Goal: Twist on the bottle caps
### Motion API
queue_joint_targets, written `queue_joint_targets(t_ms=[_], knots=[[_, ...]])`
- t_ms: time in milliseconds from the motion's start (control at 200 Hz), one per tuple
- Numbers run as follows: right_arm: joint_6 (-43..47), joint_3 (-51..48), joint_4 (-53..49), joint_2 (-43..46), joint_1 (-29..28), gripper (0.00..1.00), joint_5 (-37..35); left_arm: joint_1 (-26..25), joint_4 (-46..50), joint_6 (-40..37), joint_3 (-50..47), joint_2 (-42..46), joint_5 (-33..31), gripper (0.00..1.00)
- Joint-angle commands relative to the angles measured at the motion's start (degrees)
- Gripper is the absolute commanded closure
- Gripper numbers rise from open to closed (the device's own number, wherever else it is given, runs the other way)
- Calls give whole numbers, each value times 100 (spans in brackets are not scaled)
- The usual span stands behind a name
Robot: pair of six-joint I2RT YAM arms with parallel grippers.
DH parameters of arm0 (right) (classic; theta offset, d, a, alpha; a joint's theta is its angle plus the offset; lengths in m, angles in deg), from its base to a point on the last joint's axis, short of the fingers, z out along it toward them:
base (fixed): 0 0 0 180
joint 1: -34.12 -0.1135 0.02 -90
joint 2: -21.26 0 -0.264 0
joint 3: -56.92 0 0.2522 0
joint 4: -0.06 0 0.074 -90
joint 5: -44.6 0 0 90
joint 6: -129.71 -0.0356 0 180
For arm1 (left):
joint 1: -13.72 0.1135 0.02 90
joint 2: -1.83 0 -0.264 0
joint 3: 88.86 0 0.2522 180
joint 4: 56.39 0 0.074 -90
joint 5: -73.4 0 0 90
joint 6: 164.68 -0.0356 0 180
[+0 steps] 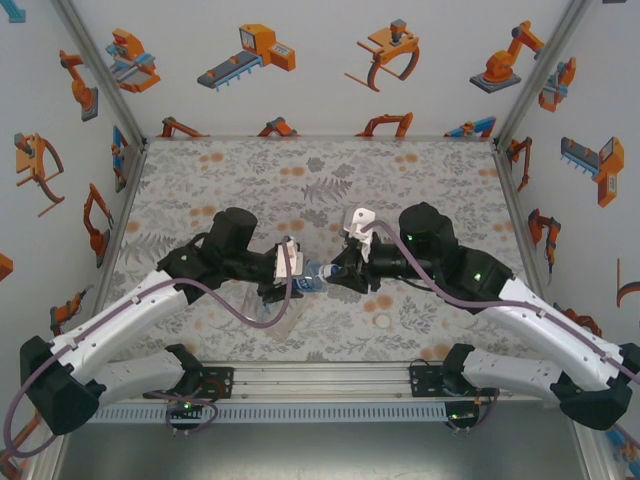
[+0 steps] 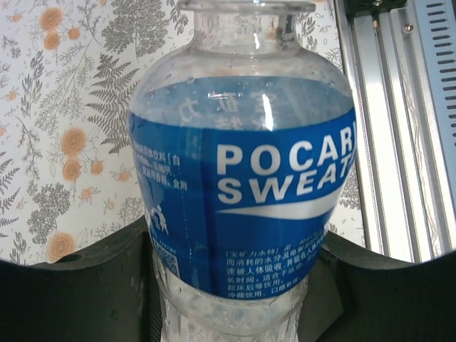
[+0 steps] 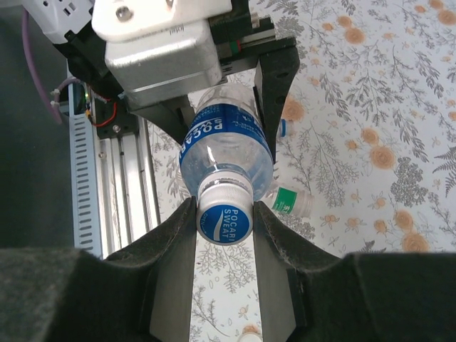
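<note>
At this moment you had the left gripper [image 2: 239, 260] closed on the Pocari Sweat bottle [image 2: 242, 178], with its pads bearing on the body at the blue label band. The bottle was held clear of the floral tablecloth [image 1: 300, 170], tilted steeply between the two arms with its neck pointing up toward the right arm.

The right gripper [image 3: 226, 231] was closed on the white cap [image 3: 225, 214], one finger on each side of the skirt. The cap's blue printed top faced the wrist camera. The cap sat squarely on the bottle's neck and no gap could be seen beneath it.

Progress, as a judgement:
- This bottle was in the screwing step – cap placed and gripped. How far the thread had engaged could not be read, so you should have treated tightening as unfinished.
- A clear bottle with a green label [image 3: 285, 200] lay low on the cloth just beyond the held bottle. It could not be told whether a cap was screwed onto it.
- You should have counted the remaining bottles as unconfirmed – at best one of three was near completion
</note>
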Motion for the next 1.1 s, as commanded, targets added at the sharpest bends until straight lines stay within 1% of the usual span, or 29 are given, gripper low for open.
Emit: queue_joint_targets(t_ms=[0, 165, 255, 386, 476, 566, 721, 841, 961, 1026, 1096], knots=[[-139, 303, 447, -284, -127, 100, 88, -54, -256, 57, 215, -56, 263, 100], [-53, 568, 380, -500, -302, 100, 60, -58, -252, 61, 189, -53, 265, 99], [159, 740, -65, -550, -359, 100, -98, -54, -245, 79, 172, -11, 259, 100], [542, 932, -920, -531, -385, 100, -586, -54, -245, 127, 141, 80, 255, 100], [656, 937, -1133, -536, -379, 100, -757, -56, -250, 186, 138, 94, 263, 100], [617, 890, -1115, -571, -380, 100, -703, -54, -245, 222, 141, 115, 264, 100], [383, 738, -887, -594, -381, 100, -579, -54, -241, 285, 154, 129, 259, 100], [129, 605, -754, -578, -383, 100, -629, -56, -241, 295, 158, 148, 261, 100], [-471, 522, -692, -642, -382, 100, -686, -58, -190, 295, 160, 130, 188, 100], [-890, 465, -673, -636, -386, 97, -812, -54, -128, 281, 176, 113, 109, 100], [-1425, 364, -620, -586, -385, 100, -995, -56, -109, 294, 168, 122, 36, 100]])
